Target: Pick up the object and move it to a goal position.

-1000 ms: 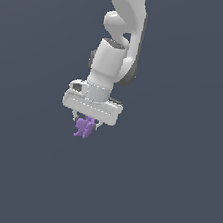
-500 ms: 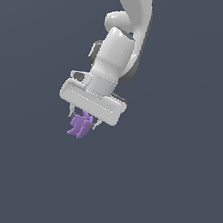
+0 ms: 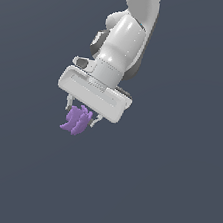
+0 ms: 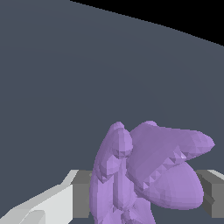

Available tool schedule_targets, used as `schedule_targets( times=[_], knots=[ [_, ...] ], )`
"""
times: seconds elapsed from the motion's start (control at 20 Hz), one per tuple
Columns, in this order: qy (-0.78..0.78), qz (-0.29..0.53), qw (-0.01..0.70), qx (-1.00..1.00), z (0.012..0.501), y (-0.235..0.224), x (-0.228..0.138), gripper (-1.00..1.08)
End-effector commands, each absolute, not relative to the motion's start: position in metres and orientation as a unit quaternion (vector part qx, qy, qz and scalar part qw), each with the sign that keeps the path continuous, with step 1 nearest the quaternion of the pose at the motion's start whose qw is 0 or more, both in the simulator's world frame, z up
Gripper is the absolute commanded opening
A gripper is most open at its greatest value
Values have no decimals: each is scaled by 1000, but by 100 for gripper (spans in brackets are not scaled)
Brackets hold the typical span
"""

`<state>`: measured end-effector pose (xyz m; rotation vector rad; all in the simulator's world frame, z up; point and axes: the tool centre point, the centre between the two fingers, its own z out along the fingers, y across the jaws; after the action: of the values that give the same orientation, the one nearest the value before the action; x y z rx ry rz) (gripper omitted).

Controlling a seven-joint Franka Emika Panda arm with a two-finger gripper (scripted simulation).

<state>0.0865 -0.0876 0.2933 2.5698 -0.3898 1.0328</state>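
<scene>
You are looking at a single white arm (image 3: 125,40) tilted toward the exterior view's left, with its pincer (image 3: 80,115) pointing downward. The pincer is clamped on the purple lobed lump (image 3: 76,119), which hangs between the two short fingers (image 3: 96,122) just beneath the wide white pincer body (image 3: 94,94). The lump's blunt lobes protrude below and toward the exterior view's left of the fingers. In the wrist view, the lump (image 4: 148,173) fills the space between the grey finger pads (image 4: 81,194), touching both sides. A plain dark grey surface (image 3: 173,183) lies behind everything; you cannot tell from these views whether the lump touches it.
</scene>
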Motion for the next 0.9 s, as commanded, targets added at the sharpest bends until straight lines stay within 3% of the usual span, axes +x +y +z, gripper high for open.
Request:
schedule_targets(
  times=[0.0,0.85],
  knots=[
    [-146,379,179,896,308,-87,90,-100],
    [-212,497,238,807,423,-75,101,-100]
  ],
)
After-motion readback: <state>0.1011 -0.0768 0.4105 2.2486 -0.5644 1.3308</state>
